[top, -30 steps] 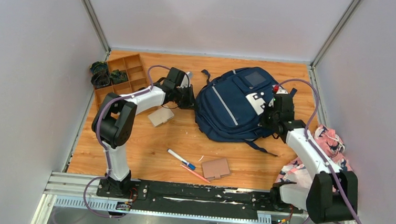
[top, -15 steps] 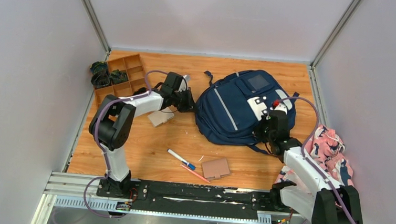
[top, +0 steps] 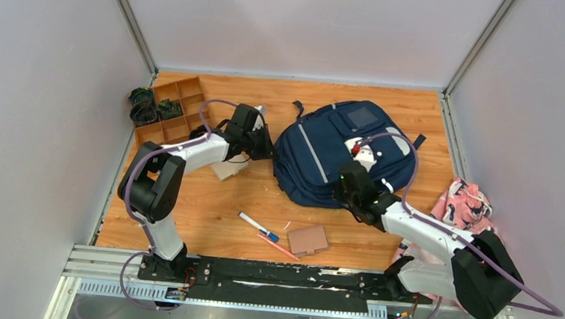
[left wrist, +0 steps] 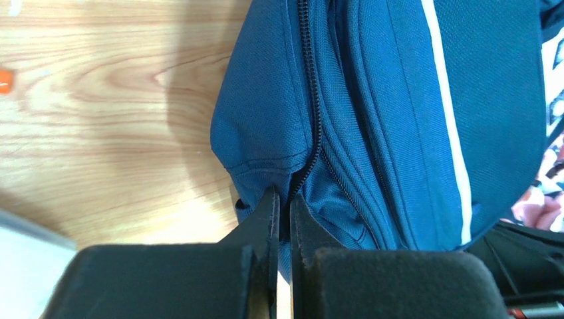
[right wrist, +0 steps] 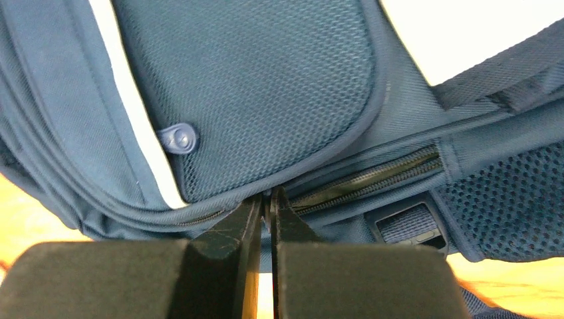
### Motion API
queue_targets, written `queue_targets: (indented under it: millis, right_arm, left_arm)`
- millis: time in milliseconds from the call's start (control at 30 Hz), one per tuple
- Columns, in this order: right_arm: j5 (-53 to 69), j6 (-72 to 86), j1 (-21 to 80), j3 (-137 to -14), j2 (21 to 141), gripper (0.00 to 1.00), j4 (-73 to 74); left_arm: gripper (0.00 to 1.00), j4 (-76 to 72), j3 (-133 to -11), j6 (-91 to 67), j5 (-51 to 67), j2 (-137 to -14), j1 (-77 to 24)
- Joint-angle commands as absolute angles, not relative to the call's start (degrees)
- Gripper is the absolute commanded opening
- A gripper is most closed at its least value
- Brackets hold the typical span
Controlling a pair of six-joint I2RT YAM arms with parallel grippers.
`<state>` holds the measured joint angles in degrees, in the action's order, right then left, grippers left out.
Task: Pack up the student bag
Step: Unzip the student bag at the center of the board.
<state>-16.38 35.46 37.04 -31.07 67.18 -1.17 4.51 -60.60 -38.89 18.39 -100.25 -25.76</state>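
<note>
The student bag [top: 317, 162] lies right of centre on the table [top: 209, 199], nearer its far edge. We see the left gripper [left wrist: 282, 199] pinched shut on its fabric and the right gripper on its zipper pull. Risk: opposing pulls drag the bag, or the fabric slips free

Compartment tray [top: 174, 111] at the far-left corner of the surface [top: 209, 199]. Marker [top: 257, 226], orange pencil [top: 279, 246] and brown notebook [top: 308, 239] near the near edge. Pink patterned cloth [top: 465, 206] at the right edge.

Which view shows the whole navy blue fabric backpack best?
The top external view: the navy blue fabric backpack shows nearly its full outline there. The left wrist view shows only a zippered side; the right wrist view, only a mesh panel and zipper.
</note>
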Motion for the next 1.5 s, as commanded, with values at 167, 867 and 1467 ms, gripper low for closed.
queue_targets:
  millis: [167, 867, 1467]
  right_arm:
    - [-20.5, 39.3, 44.9, -28.4, 60.0, 0.0, -10.6]
    - [-19.3, 26.9, 56.3, -30.7, 70.3, 0.0, -23.4]
    - [-18.6, 26.9, 37.1, -27.5, 38.2, 0.63, 9.7]
  left_arm:
    - [0.0, 8.8, -58.1, -36.5, 18.2, -94.8, -27.6]
    - [0.0, 5.5, -56.9, -40.9, 17.6, -95.0, -28.3]
    - [0.54, 24.8, -70.6, -30.9, 1.3, -84.9, -43.7]
